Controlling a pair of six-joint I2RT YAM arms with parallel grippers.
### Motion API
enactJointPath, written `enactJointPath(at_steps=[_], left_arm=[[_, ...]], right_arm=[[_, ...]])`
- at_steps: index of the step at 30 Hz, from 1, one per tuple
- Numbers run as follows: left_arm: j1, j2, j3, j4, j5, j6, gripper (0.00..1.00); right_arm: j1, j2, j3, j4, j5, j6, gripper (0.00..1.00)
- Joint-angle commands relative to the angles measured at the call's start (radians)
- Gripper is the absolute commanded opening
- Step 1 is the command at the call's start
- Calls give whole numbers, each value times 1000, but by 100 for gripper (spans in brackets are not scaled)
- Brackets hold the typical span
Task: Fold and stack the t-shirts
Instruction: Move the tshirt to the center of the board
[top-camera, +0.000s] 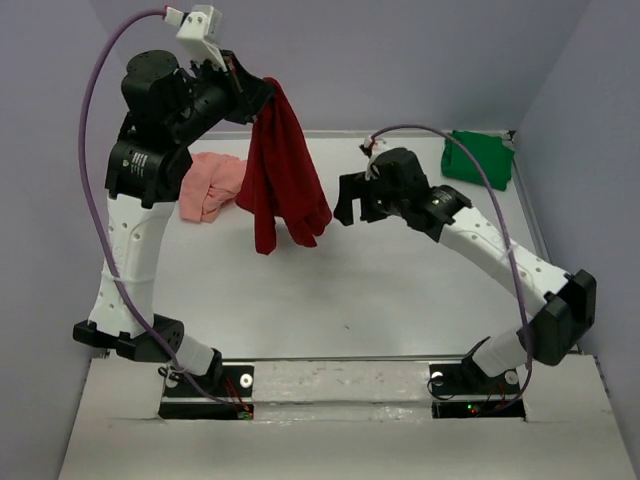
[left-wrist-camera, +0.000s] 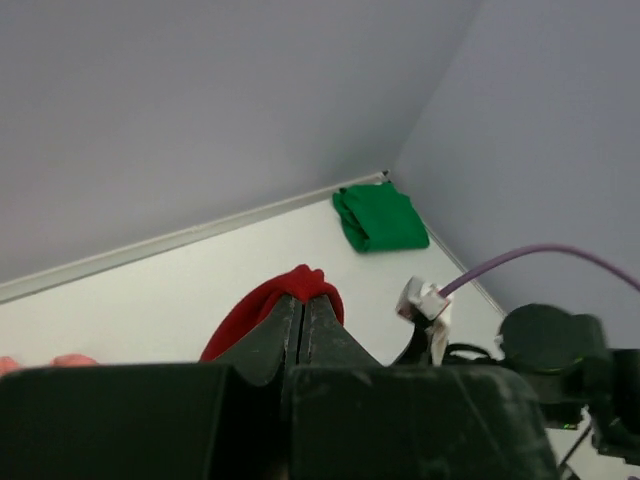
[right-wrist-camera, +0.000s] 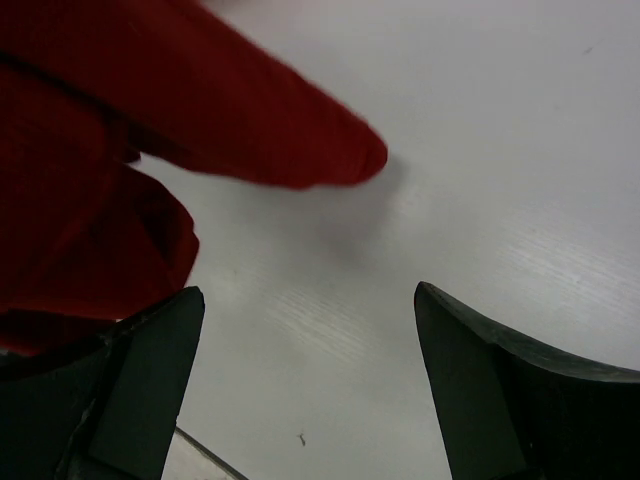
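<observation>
My left gripper (top-camera: 262, 92) is raised high at the back left and is shut on the dark red t-shirt (top-camera: 283, 172), which hangs down from it above the table. In the left wrist view the red cloth (left-wrist-camera: 300, 288) bulges past the closed fingertips of my left gripper (left-wrist-camera: 304, 300). My right gripper (top-camera: 347, 200) is open and empty just right of the hanging shirt's lower part; the shirt (right-wrist-camera: 120, 130) fills the upper left of the right wrist view, beyond my right gripper (right-wrist-camera: 310, 300). The pale salmon-pink t-shirt (top-camera: 208, 185) lies crumpled at the back left. The bright green t-shirt (top-camera: 478, 158) lies folded at the back right corner (left-wrist-camera: 380, 218).
The white table (top-camera: 340, 290) is enclosed by lilac walls at the back and sides. The left arm's purple cable (top-camera: 100, 120) loops up on the left; the right arm's cable (top-camera: 500, 220) runs along that arm.
</observation>
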Motion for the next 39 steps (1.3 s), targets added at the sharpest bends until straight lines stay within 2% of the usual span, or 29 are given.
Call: enactJointPath(at_steps=[1,4,6,7,8,9,10,13,16,20,27,30,36,39], left_arm=[[-142,-14,-3,25,-62,-13,0],[-221,-7,-23,-5,-101,-35,0],[-299,-3,-72,-8,-122,-51,0],[-335,-1,-87,-8,-156,-51,0],[-371,12,-103,-15,-212,-49,0],[-403,22,-110,-21,-234,-51,0],[-458,34,-121,-25,-259,-54,0],[-539,71,-138,-28,-325,-66,0],[-564,108,-129,-62,-411,-74,0],[-586,141,-179,-42,-396,-95,0],[-649,229,-236,-8,-419,-105,1],[-644,249,-169,-74,-567,-109,0],[-633,203,11,-156,-638,-68,0],[-633,198,181,-275,-724,-62,0]], right_arm=[[8,-83,130,-84,217,13,91],[8,-88,210,-169,370,25,88],[8,-111,219,-186,473,27,77],[8,-117,247,-206,523,16,68],[8,-120,262,-214,541,14,54],[8,-121,276,-217,556,5,17],[8,-123,291,-223,576,-3,0],[8,-132,348,-251,646,-35,0],[8,-158,385,-280,745,-68,0],[8,-206,431,-318,841,-99,0],[8,-235,479,-367,874,-116,0],[8,-238,445,-380,840,-89,0],[8,-224,390,-386,809,-50,0],[8,-203,379,-416,815,-10,0]])
